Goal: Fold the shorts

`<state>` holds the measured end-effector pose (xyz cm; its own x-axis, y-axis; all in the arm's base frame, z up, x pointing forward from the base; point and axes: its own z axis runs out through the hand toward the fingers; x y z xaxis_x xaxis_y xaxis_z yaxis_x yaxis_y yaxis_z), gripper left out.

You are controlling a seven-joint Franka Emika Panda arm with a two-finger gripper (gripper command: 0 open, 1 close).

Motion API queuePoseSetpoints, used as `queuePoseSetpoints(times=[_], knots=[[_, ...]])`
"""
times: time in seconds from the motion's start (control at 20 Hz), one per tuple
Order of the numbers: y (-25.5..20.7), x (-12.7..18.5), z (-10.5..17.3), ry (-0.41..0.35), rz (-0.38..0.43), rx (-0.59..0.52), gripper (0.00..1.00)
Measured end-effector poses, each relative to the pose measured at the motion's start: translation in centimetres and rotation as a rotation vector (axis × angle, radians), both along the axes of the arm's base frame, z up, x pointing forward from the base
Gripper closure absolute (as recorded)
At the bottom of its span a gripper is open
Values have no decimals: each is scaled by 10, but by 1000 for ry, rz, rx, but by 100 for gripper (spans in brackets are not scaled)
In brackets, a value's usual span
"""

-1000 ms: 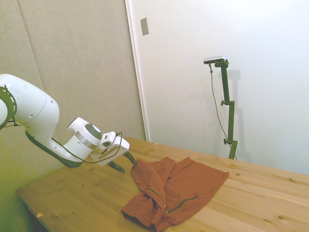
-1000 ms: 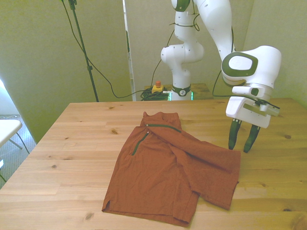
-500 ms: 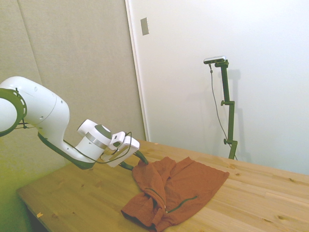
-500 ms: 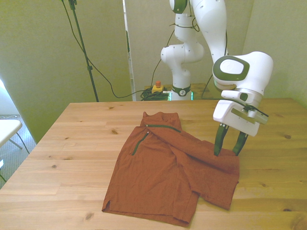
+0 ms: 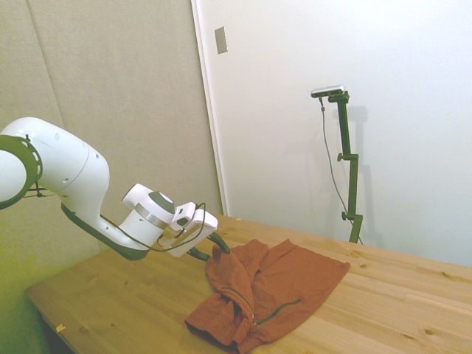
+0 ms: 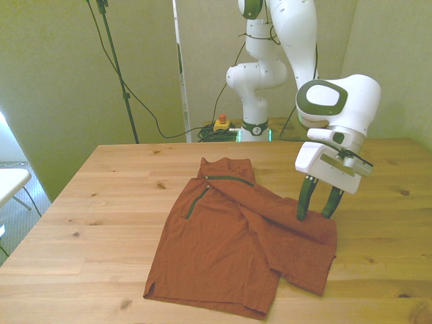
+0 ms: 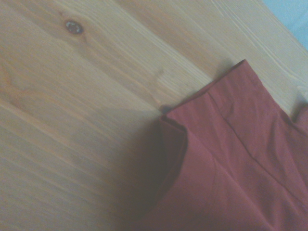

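The rust-orange shorts (image 6: pixel 229 236) lie spread and wrinkled on the wooden table (image 6: pixel 101 202), with thin dark green zipper lines (image 6: pixel 196 201) near their far end. My gripper (image 6: pixel 315 214) is open and tilted. Its dark fingers (image 6: pixel 305 202) stand apart over the corner of the shorts at the front view's right, their tips at or just above the cloth. In the side view the gripper (image 5: pixel 212 249) meets the raised near edge of the shorts (image 5: pixel 276 284). The wrist view shows a folded-over corner of the shorts (image 7: pixel 231 163) on bare wood.
The table's right part in the front view is bare wood (image 6: pixel 385 229). A yellow box with a red button (image 6: pixel 221 122) sits behind the table by the robot's base. A white piece of furniture (image 6: pixel 10 181) stands off the table's left side.
The gripper has moved toward the front view's left, from beside the shorts to over their right corner. Its fingers stay apart. The shorts have not visibly shifted.
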<state>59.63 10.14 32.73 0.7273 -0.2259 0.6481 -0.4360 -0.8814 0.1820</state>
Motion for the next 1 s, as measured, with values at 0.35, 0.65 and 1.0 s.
queuePoseSetpoints(times=[0.35,0.65,1.0], knots=[[5,-4,-7,1,5,1,100],[5,-8,-12,6,2,3,100],[-5,-6,-6,-12,-22,4,100]])
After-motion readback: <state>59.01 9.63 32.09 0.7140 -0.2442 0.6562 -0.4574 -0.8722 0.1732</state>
